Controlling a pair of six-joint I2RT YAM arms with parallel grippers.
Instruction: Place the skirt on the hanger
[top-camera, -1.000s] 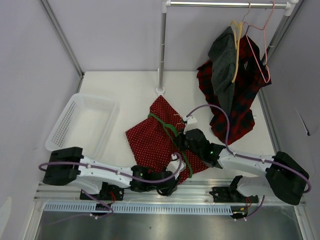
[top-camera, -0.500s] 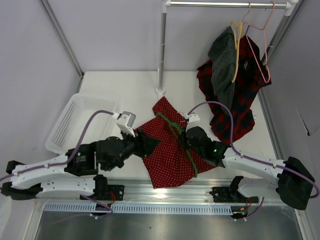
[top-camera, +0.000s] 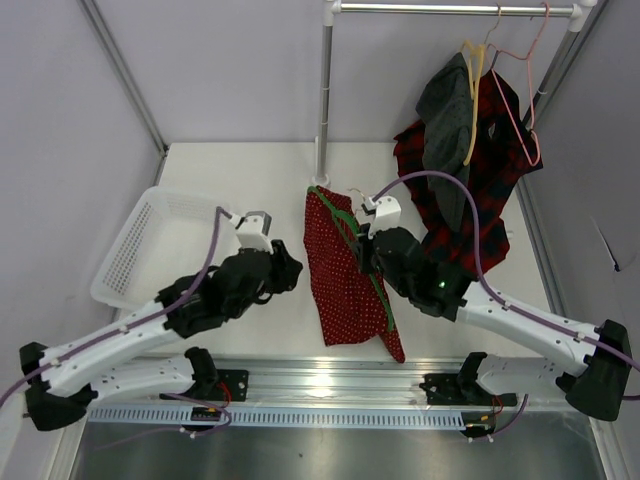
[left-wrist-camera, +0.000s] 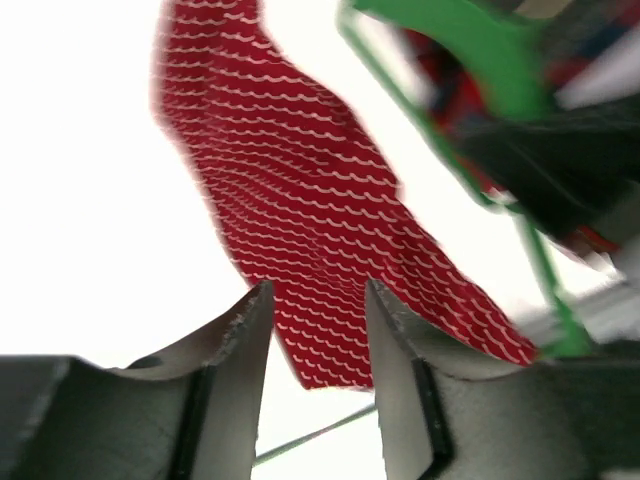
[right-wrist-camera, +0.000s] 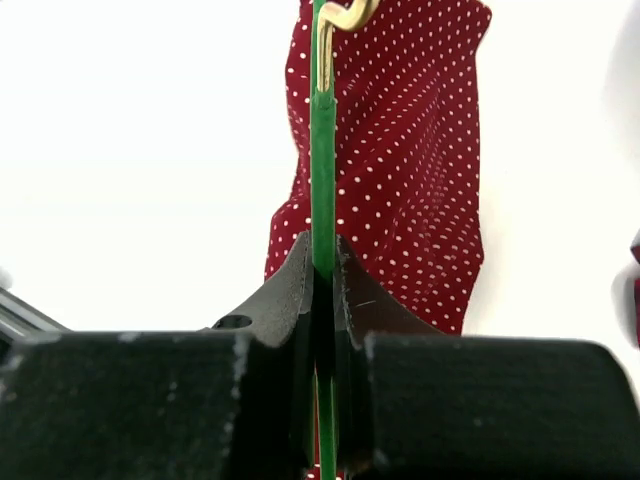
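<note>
Red cloth with white dots, the skirt (top-camera: 345, 280), hangs down from the green hanger (right-wrist-camera: 321, 150) over the table (top-camera: 230, 170). The right tool (right-wrist-camera: 321, 262) is squeezed tight on the hanger's thin bar, so it holds both up. The left tool (left-wrist-camera: 318, 300) is partly open and holds nothing. It sits just beside the skirt, maybe ready to tug it straight.

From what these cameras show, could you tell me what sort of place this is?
Probably a robot test cell for clothes handling: plain walls enclose a white table, a metal clothes rail carries hung garments, and a laundry basket sits nearby.
</note>
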